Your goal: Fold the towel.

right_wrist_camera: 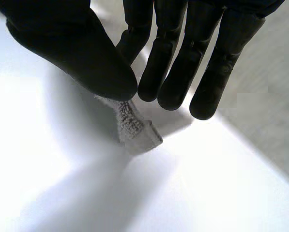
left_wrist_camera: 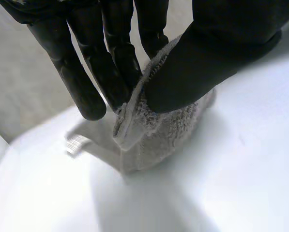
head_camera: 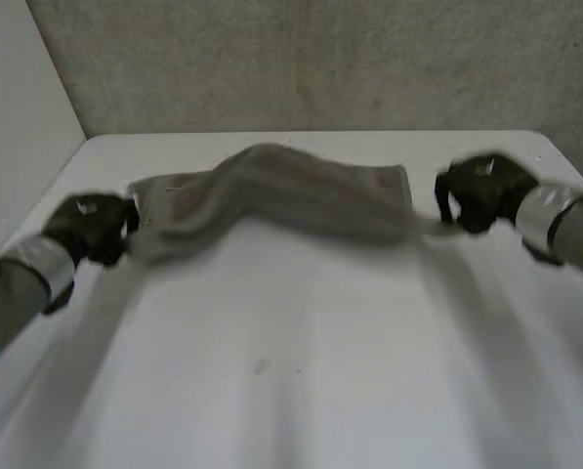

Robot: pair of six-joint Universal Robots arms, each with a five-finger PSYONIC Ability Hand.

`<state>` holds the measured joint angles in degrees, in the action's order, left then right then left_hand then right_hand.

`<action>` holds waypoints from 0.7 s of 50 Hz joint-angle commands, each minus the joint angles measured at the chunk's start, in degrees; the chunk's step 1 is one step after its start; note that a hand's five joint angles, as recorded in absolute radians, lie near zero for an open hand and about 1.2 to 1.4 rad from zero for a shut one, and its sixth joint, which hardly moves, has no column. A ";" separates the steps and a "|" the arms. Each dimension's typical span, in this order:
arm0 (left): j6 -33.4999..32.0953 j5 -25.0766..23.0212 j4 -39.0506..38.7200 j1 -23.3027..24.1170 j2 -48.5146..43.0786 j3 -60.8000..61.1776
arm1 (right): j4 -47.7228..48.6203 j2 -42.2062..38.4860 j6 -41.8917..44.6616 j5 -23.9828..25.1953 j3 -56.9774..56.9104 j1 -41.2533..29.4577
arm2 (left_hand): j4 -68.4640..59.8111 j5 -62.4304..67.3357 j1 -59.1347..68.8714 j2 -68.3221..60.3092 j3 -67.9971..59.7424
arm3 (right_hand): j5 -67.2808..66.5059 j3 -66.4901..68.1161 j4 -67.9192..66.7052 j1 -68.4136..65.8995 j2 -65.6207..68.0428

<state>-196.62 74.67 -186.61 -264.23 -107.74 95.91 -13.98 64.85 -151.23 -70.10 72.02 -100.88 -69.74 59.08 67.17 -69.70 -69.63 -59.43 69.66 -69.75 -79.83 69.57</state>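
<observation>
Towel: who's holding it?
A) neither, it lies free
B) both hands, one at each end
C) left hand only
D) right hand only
B: the left hand pinches one end of the towel, and the right hand pinches the other.

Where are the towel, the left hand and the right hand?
towel [head_camera: 291,193], head view, its raised middle.
left hand [left_wrist_camera: 217,53], left wrist view, on the thumb.
right hand [right_wrist_camera: 71,48], right wrist view, on the thumb.

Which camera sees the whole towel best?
The head view: the towel stretches there end to end between the left robot hand and the right robot hand. Each wrist view shows the end its own robot hand pinches between thumb and fingers.
</observation>
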 commanded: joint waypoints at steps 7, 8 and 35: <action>-5.88 -0.23 -4.29 0.55 0.34 5.52 | 8.34 -3.07 3.48 0.41 16.74 1.57 | -10.26 10.92 12.83 -10.30 -10.37 | -10.57 10.34 -10.25 -0.17 10.43; -5.88 -0.14 -4.29 0.56 0.95 5.00 | 9.49 -3.07 3.31 0.23 17.44 1.74 | -10.26 10.92 12.83 -10.30 -10.37 | -10.57 10.34 -10.25 -0.17 10.43; 10.54 -0.32 12.39 2.57 2.19 -16.88 | 18.54 6.33 -18.13 0.58 25.35 -0.62 | -10.26 10.92 12.83 -10.30 -10.37 | 59.43 -59.66 59.75 69.83 -59.57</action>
<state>-190.21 74.42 -181.00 -262.36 -105.57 85.75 0.76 69.04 -165.64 -69.49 94.78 -98.70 -69.74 59.08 67.17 -69.70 -69.63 -1.75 9.78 -10.22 -10.82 10.03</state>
